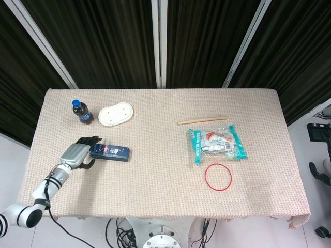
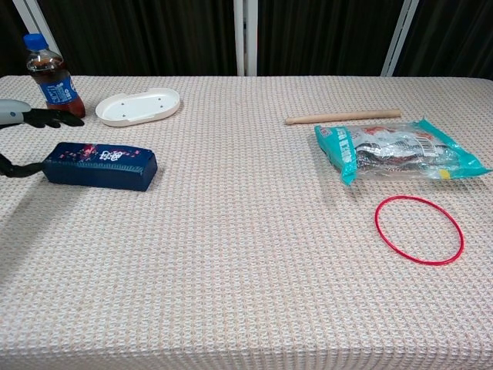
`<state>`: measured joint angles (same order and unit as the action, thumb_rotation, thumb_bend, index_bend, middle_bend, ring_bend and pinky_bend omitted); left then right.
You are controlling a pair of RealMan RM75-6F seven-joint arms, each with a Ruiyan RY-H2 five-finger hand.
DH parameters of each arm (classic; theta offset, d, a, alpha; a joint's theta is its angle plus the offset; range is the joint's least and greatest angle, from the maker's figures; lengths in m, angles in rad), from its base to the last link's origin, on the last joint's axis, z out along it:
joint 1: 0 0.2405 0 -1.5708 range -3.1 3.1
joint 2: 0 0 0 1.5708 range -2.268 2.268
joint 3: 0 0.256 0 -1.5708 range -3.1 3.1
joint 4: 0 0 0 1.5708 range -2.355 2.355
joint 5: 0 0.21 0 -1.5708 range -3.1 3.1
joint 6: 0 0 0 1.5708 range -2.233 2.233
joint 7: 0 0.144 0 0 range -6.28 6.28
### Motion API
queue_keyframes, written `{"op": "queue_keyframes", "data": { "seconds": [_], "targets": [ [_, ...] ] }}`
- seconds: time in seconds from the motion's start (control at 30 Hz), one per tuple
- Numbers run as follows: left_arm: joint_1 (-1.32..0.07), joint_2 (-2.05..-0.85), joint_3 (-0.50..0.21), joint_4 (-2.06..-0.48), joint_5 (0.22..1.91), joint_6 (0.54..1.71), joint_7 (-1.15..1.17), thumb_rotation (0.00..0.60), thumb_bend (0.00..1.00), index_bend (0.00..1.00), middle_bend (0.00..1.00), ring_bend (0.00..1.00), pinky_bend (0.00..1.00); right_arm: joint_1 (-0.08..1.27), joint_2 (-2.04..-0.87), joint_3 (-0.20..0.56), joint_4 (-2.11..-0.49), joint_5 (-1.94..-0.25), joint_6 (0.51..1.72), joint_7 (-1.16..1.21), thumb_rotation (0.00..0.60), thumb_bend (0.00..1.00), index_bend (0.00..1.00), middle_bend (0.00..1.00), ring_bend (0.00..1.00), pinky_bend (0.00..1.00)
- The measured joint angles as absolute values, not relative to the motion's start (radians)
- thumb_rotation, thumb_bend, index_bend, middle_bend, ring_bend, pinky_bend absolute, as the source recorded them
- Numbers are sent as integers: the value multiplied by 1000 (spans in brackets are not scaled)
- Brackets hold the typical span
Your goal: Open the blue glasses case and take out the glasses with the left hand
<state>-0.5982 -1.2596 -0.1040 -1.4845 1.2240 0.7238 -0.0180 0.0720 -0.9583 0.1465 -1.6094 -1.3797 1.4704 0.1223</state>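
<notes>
The blue glasses case (image 1: 111, 151) (image 2: 100, 165) lies closed on the left part of the woven tablecloth, long side running left to right. My left hand (image 1: 77, 153) sits at its left end. The dark fingers (image 1: 90, 139) (image 2: 51, 118) reach past the far side of the case with a gap to it. The thumb (image 1: 88, 164) (image 2: 21, 170) lies on the near side, close to the case's left end. Nothing is held. The glasses are hidden inside the case. The right hand shows in neither view.
A cola bottle (image 1: 81, 111) (image 2: 52, 80) stands just behind the hand, with a white oval dish (image 1: 116, 114) (image 2: 139, 105) to its right. On the right half lie a wooden stick (image 1: 202, 121), a snack packet (image 1: 217, 144) and a red rubber ring (image 1: 218, 177).
</notes>
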Motion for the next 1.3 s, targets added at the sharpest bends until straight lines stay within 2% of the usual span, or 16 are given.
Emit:
{"op": "queue_keyframes", "data": {
  "seconds": [0.17,0.37,0.5,0.97,1.17,1.3],
  "targets": [
    [-614,-1258,-95,-1473,1181,696,-4,600,462,0,33,0,42,74,-958,148,-1605,-1377,1464,127,600,289,0,0,0,0],
    [-615,-1241,-78,-1488,1142,698,35,600,463,0,178,0,38,77,-964,148,-1596,-1373,1456,132,600,290,0,0,0,0],
    [-611,-1222,-62,-1526,1137,705,52,600,464,0,228,0,38,77,-967,149,-1588,-1366,1451,138,600,291,0,0,0,0],
    [-576,-1213,1,-1684,1235,793,107,600,464,0,265,0,52,77,-983,141,-1565,-1368,1438,150,600,292,0,0,0,0],
    [-558,-1254,-23,-1677,1285,929,143,600,465,0,193,0,64,71,-978,143,-1562,-1365,1444,155,600,292,0,0,0,0],
    [-566,-1273,-54,-1662,1366,1002,94,600,467,0,198,0,62,72,-979,145,-1561,-1362,1442,156,600,292,0,0,0,0]
  ]
}}
